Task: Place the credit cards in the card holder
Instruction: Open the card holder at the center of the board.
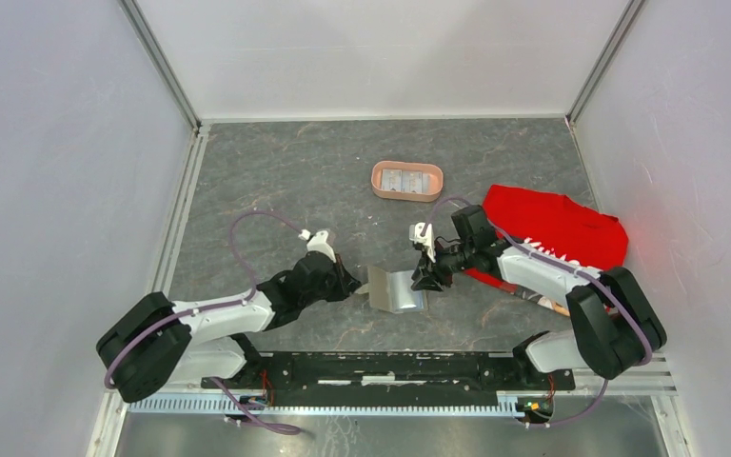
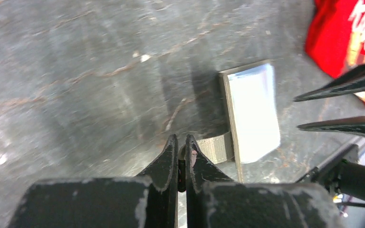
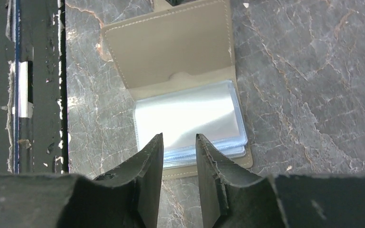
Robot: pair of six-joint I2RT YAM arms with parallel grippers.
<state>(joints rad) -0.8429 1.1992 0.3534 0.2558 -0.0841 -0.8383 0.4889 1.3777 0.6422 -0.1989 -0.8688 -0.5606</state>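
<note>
The card holder (image 1: pixel 395 288) lies open near the table's front, one olive-grey flap (image 3: pixel 171 47) raised at a tilt and a stack of clear plastic sleeves (image 3: pixel 190 116) on the other half. My left gripper (image 1: pixel 357 286) is shut on the holder's small strap tab (image 2: pixel 217 148), pinning its left side. My right gripper (image 3: pixel 179 140) stands open just over the near edge of the sleeves, nothing between its fingers (image 2: pixel 337 85). The credit cards (image 1: pixel 405 178) lie in a pink oval tray (image 1: pixel 378 181) further back.
A red cloth bag (image 1: pixel 557 224) lies behind my right arm, partly under it. The black base rail (image 1: pixel 381 367) runs along the front edge. Grey walls enclose the table on three sides.
</note>
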